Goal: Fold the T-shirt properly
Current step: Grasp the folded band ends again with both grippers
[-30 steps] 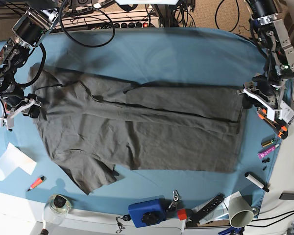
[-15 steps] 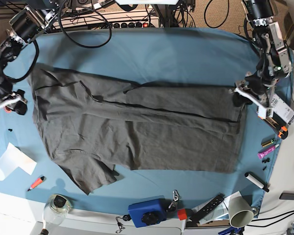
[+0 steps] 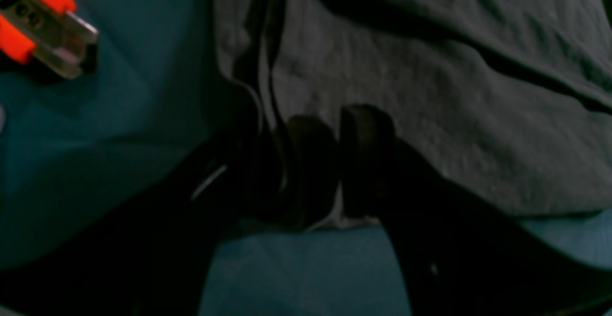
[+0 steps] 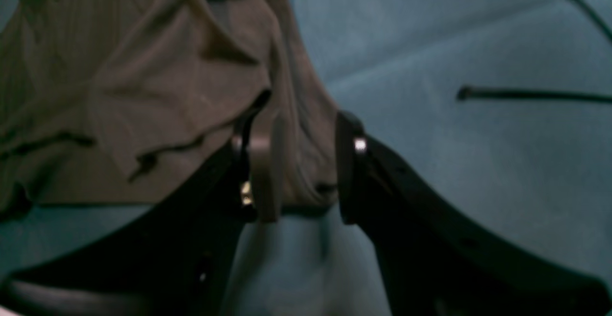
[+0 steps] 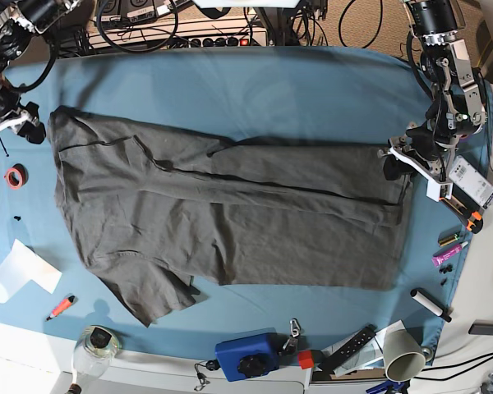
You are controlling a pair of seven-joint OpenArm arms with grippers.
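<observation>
Base view: the T-shirt [image 5: 230, 213] lies flat and lengthwise across the blue cloth of the worktop [image 5: 271, 90], collar end at the view's left, hem at its right, one long side already laid over the body
Right claw [image 5: 34, 131]: at the shoulder corner on the view's left; in the right wrist view the right claw [image 4: 306, 168] has its jaws apart, and I cannot tell if they press the ribbed edge of the shirt or are clear of it
Why there: I judge this corner is to be taken so the collar end can be pulled straight or lifted together with the other end
Left-side clutter: a red tape ring [image 5: 15, 176], a white sheet [image 5: 20, 271] and an orange marker [image 5: 62, 306] lie beside the shirt, apart from it
Middle: a dark crease line runs along the body; the far strip of blue cloth is free, good room for a fold away from the camera
Near edge: a blue device [image 5: 246, 355] sits just beyond the worktop's edge, so there is less room on this side
Left claw [image 5: 394, 164]: at the far hem corner; in the left wrist view the left claw [image 3: 337, 163] has its pads apart over the hem, so it is not clenched on the cloth as far as this dark picture shows
Right-side edge: an orange-handled tool [image 5: 475, 220] and a black marker [image 5: 430, 304] lie near the hem, little space to drag the shirt that way
</observation>
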